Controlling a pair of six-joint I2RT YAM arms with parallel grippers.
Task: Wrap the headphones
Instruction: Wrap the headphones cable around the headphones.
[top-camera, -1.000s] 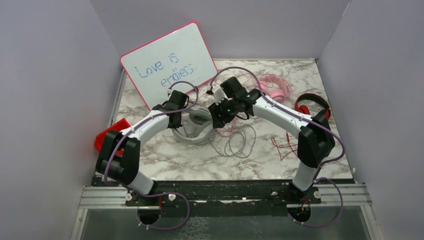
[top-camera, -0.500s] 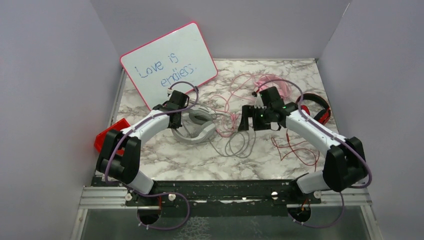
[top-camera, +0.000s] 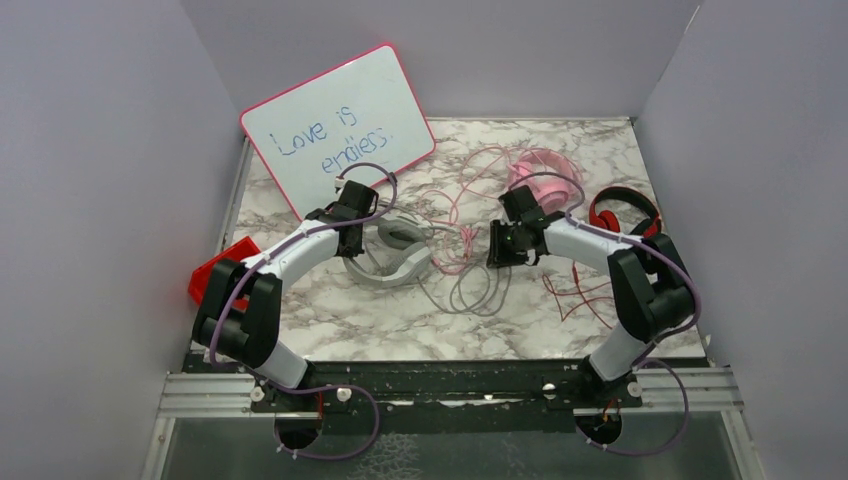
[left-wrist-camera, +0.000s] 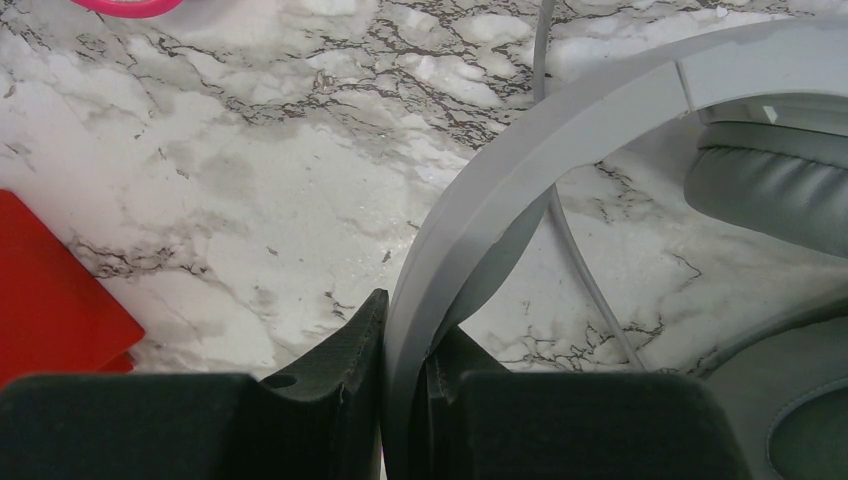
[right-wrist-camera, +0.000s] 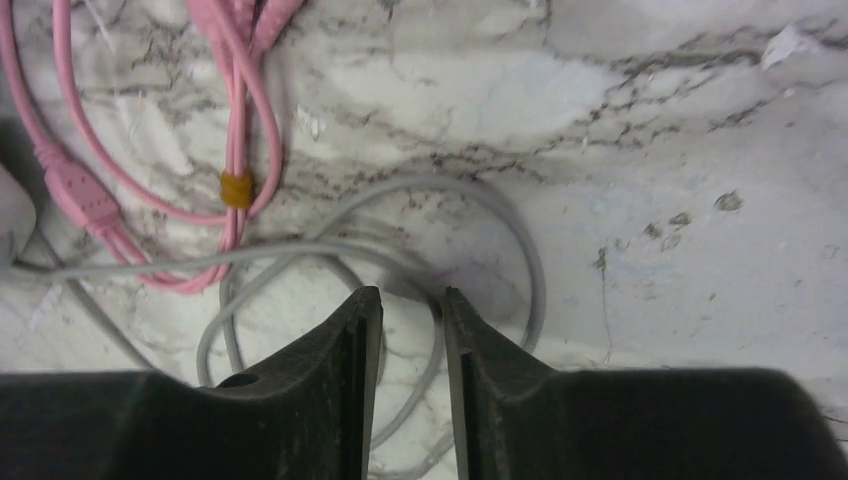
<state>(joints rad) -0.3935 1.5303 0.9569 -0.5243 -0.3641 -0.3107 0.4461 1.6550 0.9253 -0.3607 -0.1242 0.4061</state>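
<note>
The grey headphones (top-camera: 395, 262) lie on the marble table left of centre. My left gripper (top-camera: 352, 232) is shut on their headband (left-wrist-camera: 520, 190), which passes between the fingertips (left-wrist-camera: 405, 340); a padded cup (left-wrist-camera: 770, 185) shows at the right. Their grey cable (top-camera: 480, 290) lies in loose loops at mid-table. My right gripper (top-camera: 497, 245) hangs low over these loops (right-wrist-camera: 520, 230), jaws a little apart (right-wrist-camera: 412, 300), with a strand running under the gap. The pink headphones (top-camera: 545, 175) and the red-and-black pair (top-camera: 625, 212) lie at the back right.
A pink cable (right-wrist-camera: 235, 120) tangles across the middle of the table (top-camera: 462, 235), beside the grey loops. A thin red cable (top-camera: 580, 295) lies at the front right. A whiteboard (top-camera: 335, 125) leans at the back left. A red object (top-camera: 215, 268) sits at the left edge.
My right gripper has moved right, away from the grey headphones, and come down over the grey cable loops; its elbow swung out and back. The left arm has not moved.
</note>
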